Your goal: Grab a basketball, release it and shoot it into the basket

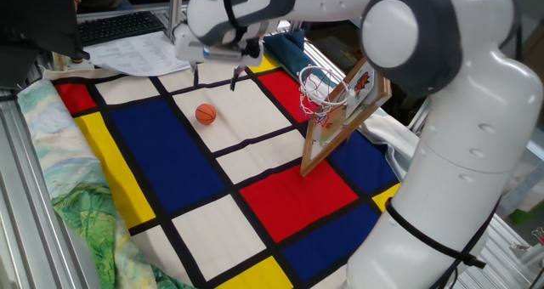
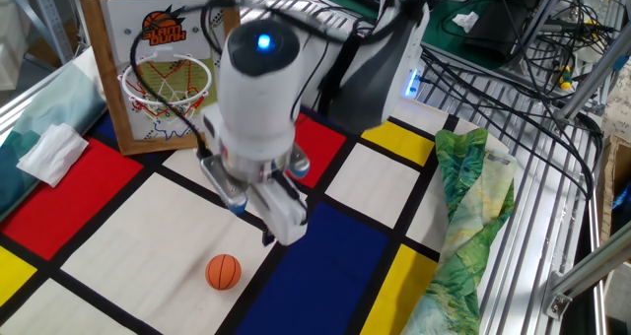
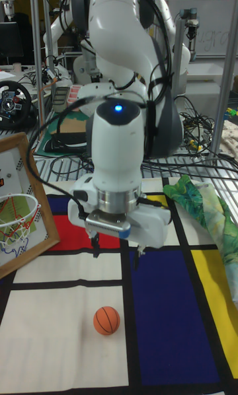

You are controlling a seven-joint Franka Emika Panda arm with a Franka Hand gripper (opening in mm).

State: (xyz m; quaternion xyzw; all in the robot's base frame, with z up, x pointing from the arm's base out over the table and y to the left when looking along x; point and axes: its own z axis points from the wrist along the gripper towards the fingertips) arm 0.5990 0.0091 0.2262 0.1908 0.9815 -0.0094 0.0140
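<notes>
I'm seeing one piece of lettering, in the upper left of the other fixed view: an orange logo on the basket [image 2: 148, 64] backboard, reading something like "Slam Dunk", too small to be sure. Nothing else is reading clearly for me.

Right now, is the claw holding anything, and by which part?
Nothing is held. The claw hangs open above the cloth, and the basketball lies apart from it on a white square.

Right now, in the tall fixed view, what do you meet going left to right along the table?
The basket → the basketball → the hand hanging open above the cloth → the green patterned cloth at the right edge.
</notes>
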